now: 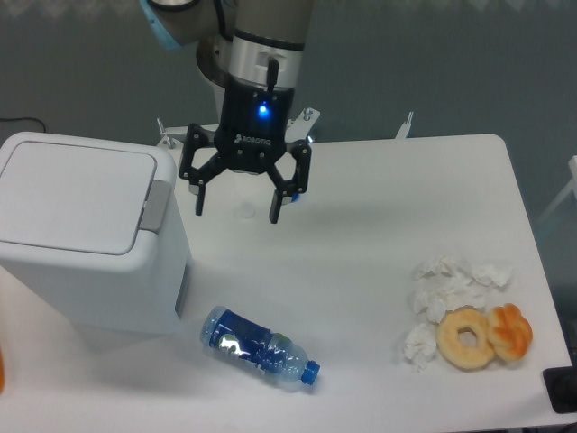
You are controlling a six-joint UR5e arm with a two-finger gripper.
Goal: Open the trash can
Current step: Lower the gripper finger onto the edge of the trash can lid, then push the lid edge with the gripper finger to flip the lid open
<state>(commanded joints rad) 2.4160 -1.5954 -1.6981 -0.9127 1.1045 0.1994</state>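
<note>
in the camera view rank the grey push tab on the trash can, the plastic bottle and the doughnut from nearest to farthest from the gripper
1. Grey push tab on the trash can: just to the picture's left of the open gripper.
2. Plastic bottle: lying below it, toward the table's front edge.
3. Doughnut: far right, beside the crumpled tissues.

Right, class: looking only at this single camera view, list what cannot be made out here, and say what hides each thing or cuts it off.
- Trash can: its left side is cut off by the picture edge.
- Orange thing at the left edge: only a sliver shows, too little to identify.
- Dark object, bottom right corner: cropped by the frame.
- Table behind the open tool: partly hidden by it.
</note>
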